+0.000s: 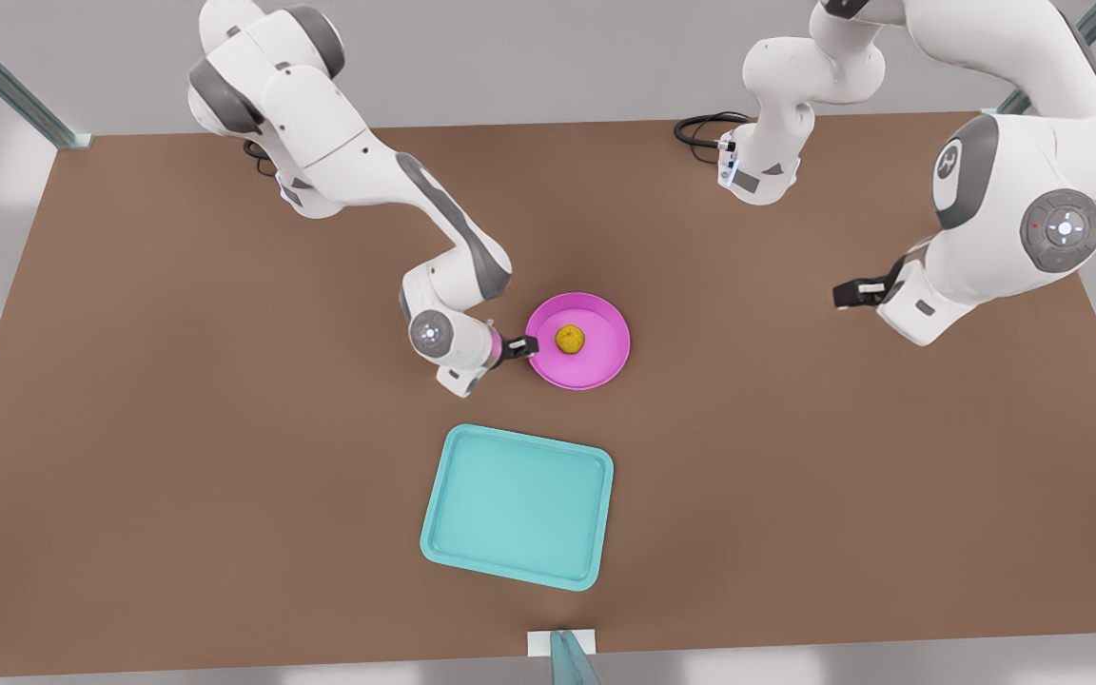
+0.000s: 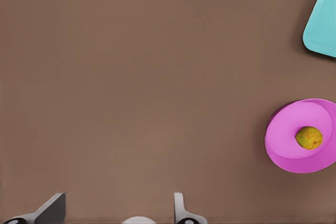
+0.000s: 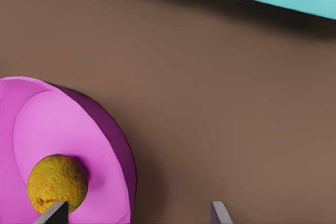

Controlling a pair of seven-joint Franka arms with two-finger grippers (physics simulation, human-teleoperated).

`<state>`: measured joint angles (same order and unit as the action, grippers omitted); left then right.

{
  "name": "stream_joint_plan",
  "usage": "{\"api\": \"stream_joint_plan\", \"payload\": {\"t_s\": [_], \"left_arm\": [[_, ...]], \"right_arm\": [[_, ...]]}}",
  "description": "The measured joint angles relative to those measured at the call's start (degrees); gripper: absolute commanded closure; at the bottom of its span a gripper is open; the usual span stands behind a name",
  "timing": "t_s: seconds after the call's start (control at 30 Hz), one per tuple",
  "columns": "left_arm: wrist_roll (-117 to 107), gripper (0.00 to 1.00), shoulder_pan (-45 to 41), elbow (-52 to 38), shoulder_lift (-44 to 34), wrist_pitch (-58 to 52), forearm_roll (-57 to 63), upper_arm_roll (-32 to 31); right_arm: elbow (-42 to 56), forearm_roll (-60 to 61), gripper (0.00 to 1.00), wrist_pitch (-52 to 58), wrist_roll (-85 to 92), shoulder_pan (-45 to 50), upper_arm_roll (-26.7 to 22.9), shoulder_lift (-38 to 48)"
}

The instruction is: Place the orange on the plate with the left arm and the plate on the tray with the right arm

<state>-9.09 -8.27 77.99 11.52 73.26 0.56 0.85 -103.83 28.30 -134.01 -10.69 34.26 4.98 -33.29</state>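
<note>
While both wrist views crop the fingertips, orange (image 1: 570, 338) sits in plate (image 1: 578, 341), right gripper (image 1: 519, 346) spread astride its 9 o'clock rim, left gripper (image 1: 845, 294) parted, tray (image 1: 518, 505) bare at 6 o'clock.

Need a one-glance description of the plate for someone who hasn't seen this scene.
On the brown table, look past the teal tray to mid-table. The plate is the round pink dish there, holding the orange, with the right gripper at its rim. It is the only round, pink item.
</note>
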Motion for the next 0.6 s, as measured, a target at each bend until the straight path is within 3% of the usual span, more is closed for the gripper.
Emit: {"api": "stream_joint_plan", "payload": {"t_s": [0.6], "left_arm": [[5.8, 0.0, 0.4, 0.4, 1.0, -3.5, 0.0, 0.0]], "right_arm": [[4.2, 0.4, 0.0, -3.2, -4.1, 4.5, 0.5, -7.8]]}}
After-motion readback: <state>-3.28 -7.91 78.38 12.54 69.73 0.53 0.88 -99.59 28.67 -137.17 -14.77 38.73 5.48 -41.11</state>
